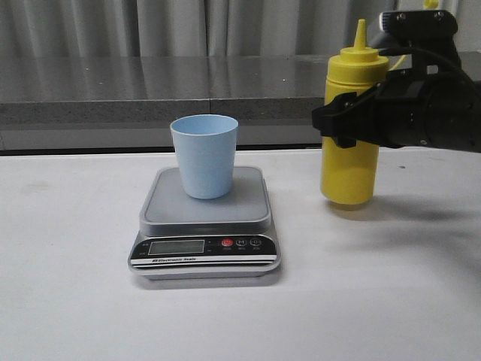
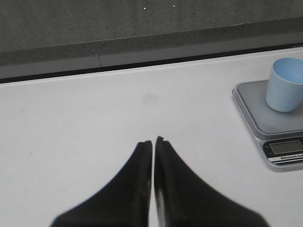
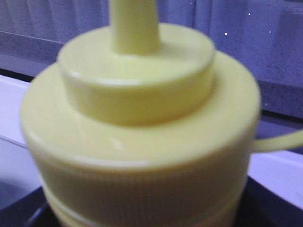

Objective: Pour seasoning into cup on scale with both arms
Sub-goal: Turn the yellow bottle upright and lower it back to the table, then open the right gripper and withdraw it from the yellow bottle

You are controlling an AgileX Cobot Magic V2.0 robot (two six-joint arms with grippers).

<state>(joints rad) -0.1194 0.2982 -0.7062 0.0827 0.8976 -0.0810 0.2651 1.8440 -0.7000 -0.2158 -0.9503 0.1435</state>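
- Front view: a silver-grey scale sat on a white table, its black front panel, display and red button facing the camera.
- A pale blue cup stood upright on the scale's platform, roughly centred.
- To the right of the scale, well apart from it, a tall yellow seasoning bottle stood upright, its base at or just above the table; contact could not be told.
- The right gripper reached in from the right edge and was clamped around the bottle's upper body, just below the shoulder.
- The cone nozzle pointed straight up, uncapped.
- The left arm did not appear in this view.
- Left wrist view: the left gripper hovered over bare table with its two black fingers pressed almost together, only a thin slit between them, holding nothing.
- The scale and cup lay off to one side, well apart from the fingers.
- Right wrist view: the bottle's yellow ribbed cap and nozzle base filled the picture, blurred by closeness.
- A thin yellow strap stuck out from the cap's side.
- The right fingers showed only as dark edges at the bottle's sides.
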